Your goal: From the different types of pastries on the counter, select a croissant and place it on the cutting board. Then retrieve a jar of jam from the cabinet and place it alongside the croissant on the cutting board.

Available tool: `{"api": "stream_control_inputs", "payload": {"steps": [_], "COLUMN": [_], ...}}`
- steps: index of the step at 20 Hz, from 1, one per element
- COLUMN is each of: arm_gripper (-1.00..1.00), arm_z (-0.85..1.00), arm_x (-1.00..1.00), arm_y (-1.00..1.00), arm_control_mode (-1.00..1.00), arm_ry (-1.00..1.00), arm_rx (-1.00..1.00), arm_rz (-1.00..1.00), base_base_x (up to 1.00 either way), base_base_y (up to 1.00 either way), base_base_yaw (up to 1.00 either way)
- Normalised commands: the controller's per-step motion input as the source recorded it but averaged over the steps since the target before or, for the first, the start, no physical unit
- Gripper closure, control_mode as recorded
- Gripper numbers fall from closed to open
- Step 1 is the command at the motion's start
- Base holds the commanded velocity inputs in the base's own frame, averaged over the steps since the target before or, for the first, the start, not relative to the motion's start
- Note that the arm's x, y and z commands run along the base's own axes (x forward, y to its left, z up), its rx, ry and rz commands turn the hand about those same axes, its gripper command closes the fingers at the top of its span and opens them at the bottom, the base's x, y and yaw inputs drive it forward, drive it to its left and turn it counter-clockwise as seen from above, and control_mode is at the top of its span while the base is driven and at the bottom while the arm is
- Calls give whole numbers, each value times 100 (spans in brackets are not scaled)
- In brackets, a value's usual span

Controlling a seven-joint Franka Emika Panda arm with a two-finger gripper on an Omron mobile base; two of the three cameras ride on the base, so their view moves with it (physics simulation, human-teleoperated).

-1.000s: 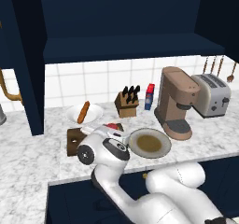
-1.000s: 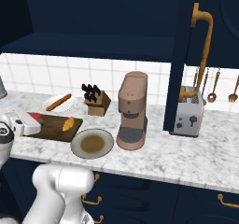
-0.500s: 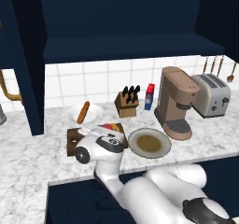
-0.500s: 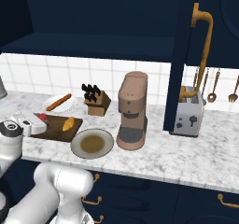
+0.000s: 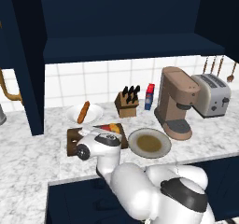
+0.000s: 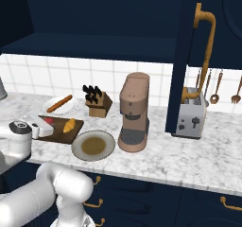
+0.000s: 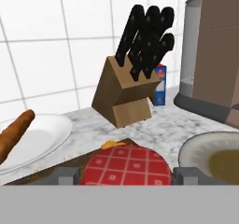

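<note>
Gripper (image 7: 126,175) closed on the jar of jam (image 7: 127,168) — red checked lid wedged between the two dark fingertips (image 7: 65,175) in the hand view, jar carried low over the cutting board (image 6: 60,131). Just beyond the lid, peeking over its far rim, the croissant (image 7: 113,144); in the right base view the same golden crescent (image 6: 69,125) sits on the board toward its right end, long axis slanting from the near edge up toward the back edge. So from the gripper, croissant straight ahead and very close, apart or touching impossible to tell. Looks like the last step: lowering the jar onto bare board on the near-left side of the croissant, without pushing forward into it. Further out along the counter (image 6: 198,150): white plate (image 5: 95,112) with the long orange-brown pastry (image 5: 84,111) behind the board's back edge, knife block (image 7: 125,90) and red-and-blue box (image 7: 160,88) against the tiled wall, brown-rimmed plate (image 6: 93,145) off the board's right end, coffee machine (image 6: 133,111) beyond that.
</note>
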Motion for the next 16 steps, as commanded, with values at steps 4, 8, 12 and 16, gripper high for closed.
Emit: {"api": "stream_control_inputs", "payload": {"steps": [4, 8, 12, 16], "arm_gripper": [100, 100, 100, 100], "arm_z": [-18, -28, -26, -21], "arm_x": [31, 14, 16, 25], "arm_y": [3, 1, 0, 0], "arm_control_mode": [-100, -100, -100, -100], "arm_ry": [7, 0, 0, 0], "arm_rx": [0, 0, 0, 0], "arm_rz": [0, 0, 0, 0], "base_base_x": [0, 0, 0, 0], "base_base_y": [0, 0, 0, 0], "base_base_yaw": [0, 0, 0, 0]}}
